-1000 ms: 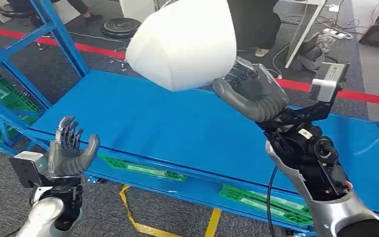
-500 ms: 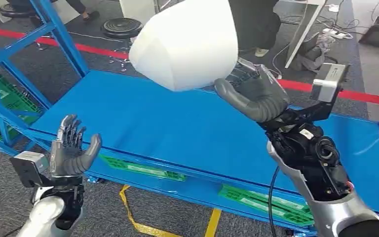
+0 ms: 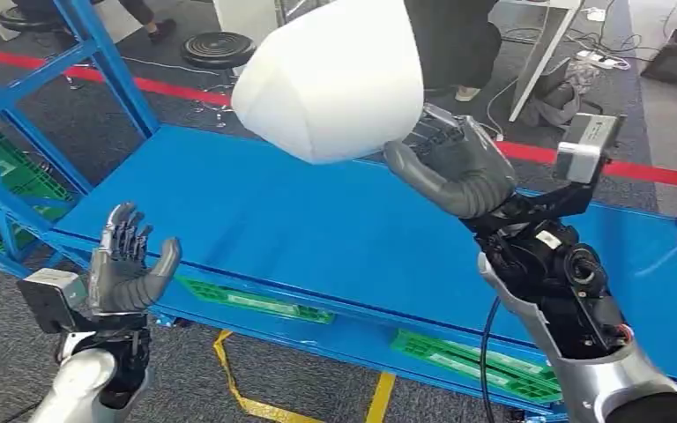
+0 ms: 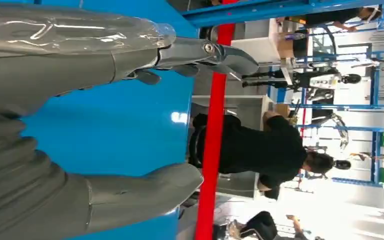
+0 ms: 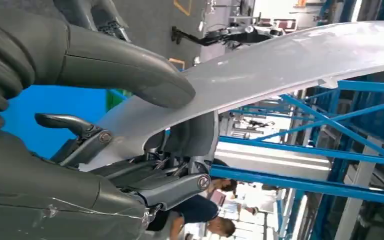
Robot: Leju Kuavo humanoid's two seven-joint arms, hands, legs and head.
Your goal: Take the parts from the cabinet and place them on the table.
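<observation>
My right hand [image 3: 454, 167] holds a large white curved shell part [image 3: 331, 75] by its edge, raised above the blue shelf [image 3: 335, 238]. In the right wrist view the thumb [image 5: 125, 65] presses on one face of the white part [image 5: 290, 60] while the darker fingers [image 5: 145, 175] clamp the other face. My left hand [image 3: 128, 264] stands empty at the shelf's near left corner, fingers pointing up and thumb spread. The left wrist view shows its thumb [image 4: 140, 192] and fingers [image 4: 205, 52] apart, with blue shelf between them.
Blue rack posts [image 3: 97, 53] rise at the left, and green pallets [image 3: 458, 357] lie under the shelf. A red barrier tape [image 3: 635, 167] runs behind the shelf. A person in black [image 4: 260, 150] sits beyond it, by a white table leg [image 3: 538, 62] and cables.
The white part and my right hand have shifted very slightly to the right. My left hand has barely moved.
</observation>
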